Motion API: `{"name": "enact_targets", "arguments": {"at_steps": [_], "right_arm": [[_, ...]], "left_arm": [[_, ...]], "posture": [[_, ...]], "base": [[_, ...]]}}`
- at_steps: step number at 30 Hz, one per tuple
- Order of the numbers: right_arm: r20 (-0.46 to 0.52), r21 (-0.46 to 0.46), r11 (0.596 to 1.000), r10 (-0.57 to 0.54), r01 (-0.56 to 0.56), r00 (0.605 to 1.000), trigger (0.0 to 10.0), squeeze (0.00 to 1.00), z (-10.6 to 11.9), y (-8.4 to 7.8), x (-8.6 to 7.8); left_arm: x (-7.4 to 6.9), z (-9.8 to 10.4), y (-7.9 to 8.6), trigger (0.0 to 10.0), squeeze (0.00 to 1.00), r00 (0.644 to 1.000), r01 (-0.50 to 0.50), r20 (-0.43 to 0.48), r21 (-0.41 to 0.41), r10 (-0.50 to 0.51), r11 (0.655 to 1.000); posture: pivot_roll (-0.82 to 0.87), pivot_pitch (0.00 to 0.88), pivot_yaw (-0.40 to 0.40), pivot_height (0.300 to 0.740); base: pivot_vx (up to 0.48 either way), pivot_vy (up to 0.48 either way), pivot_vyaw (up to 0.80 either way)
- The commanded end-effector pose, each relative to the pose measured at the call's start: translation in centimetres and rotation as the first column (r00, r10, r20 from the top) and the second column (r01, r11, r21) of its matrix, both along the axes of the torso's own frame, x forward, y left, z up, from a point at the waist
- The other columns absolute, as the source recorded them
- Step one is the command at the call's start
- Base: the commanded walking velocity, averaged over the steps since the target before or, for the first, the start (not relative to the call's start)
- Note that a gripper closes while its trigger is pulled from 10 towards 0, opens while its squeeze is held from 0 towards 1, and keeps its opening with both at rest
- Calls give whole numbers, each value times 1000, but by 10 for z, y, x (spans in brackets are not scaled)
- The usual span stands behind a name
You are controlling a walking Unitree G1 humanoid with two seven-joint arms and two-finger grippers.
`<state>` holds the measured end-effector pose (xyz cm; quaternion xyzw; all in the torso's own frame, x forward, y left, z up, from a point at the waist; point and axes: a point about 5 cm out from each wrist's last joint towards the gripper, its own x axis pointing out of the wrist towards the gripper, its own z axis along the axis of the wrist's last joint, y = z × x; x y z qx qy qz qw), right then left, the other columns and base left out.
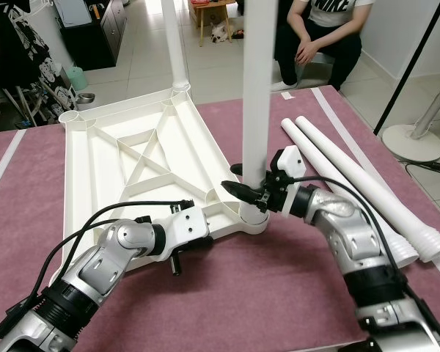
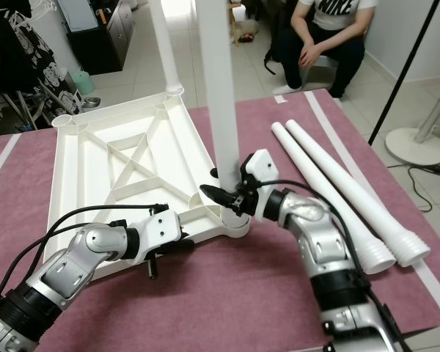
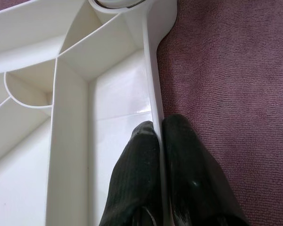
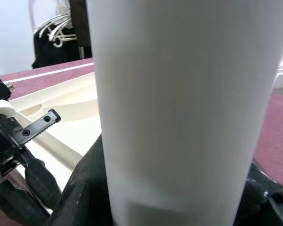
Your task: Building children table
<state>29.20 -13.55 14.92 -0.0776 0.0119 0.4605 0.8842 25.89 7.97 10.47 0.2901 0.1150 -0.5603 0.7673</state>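
Now the right gripper [image 1: 251, 192] clamps the smooth white tube leg [image 1: 258, 88] — left gripper [image 3: 159, 136] pinches the ribbed tabletop's [image 1: 125, 158] thin rim.

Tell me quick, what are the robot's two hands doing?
Left gripper: shut on the tabletop edge.
Right gripper: shut on the upright table leg.

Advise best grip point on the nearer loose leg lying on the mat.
Take the loose leg at mid-shaft, from above, fingers across it: it lies flat on the mat, its other side is beside the second leg, and its ribbed threaded end gives poor purchase.
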Motion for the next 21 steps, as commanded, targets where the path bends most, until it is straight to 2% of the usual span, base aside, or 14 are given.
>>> {"name": "enact_targets", "arguments": {"at_steps": [1, 7, 8, 10, 12, 15, 17, 20, 21], "right_arm": [[-167, -64, 998, 16, -27, 986, 10000, 0, -42, 11, -15], [-148, -54, 998, -26, 18, 989, 10000, 0, -51, 14, -25], [-154, -65, 996, -78, 69, 985, 10000, 0, -56, 11, -25], [-155, -69, 994, -91, 81, 984, 10000, 0, -57, 10, -26], [-137, -67, 984, -174, 166, 975, 10000, 0, -57, 7, -20], [-129, -61, 977, -208, 202, 970, 10000, 0, -56, 6, -17], [-117, -78, 962, -268, 260, 956, 10000, 0, -59, 3, -13], [-113, -82, 958, -284, 275, 952, 10000, 0, -59, 2, -12], [-101, -74, 943, -329, 323, 939, 10000, 0, -59, 1, -9]], "left_arm": [[14, 12, 5, 0, 0, 993, -73, 90, -8, 73, 997], [14, 13, 4, 0, 0, 994, -69, 90, -9, 70, 998], [14, 13, 4, 0, 0, 994, -67, 90, -8, 67, 998], [15, 13, 4, 0, 0, 994, -66, 90, -8, 67, 998], [15, 13, 3, 0, 0, 994, -64, 90, -8, 64, 998], [16, 13, 3, 0, 0, 994, -63, 90, -7, 64, 998], [16, 13, 3, 0, 0, 994, -64, 90, -8, 64, 998], [16, 13, 3, 0, 0, 994, -64, 90, -8, 65, 998], [16, 13, 3, 0, 0, 994, -64, 90, -8, 65, 998]], "posture": [[-2, 0, 149, 740], [-6, 0, 154, 740], [-6, 0, 154, 740], [-6, 0, 154, 740], [-12, 0, 161, 740], [-12, 0, 161, 740], [-12, 0, 161, 740], [-12, 0, 161, 740], [-12, 0, 160, 740]], "base": [[0, 0, 0], [0, 0, 0], [0, 0, 0], [0, 0, 0], [0, 0, 0], [0, 0, 0], [0, 0, 0], [0, 0, 0], [0, 0, 0]]}}
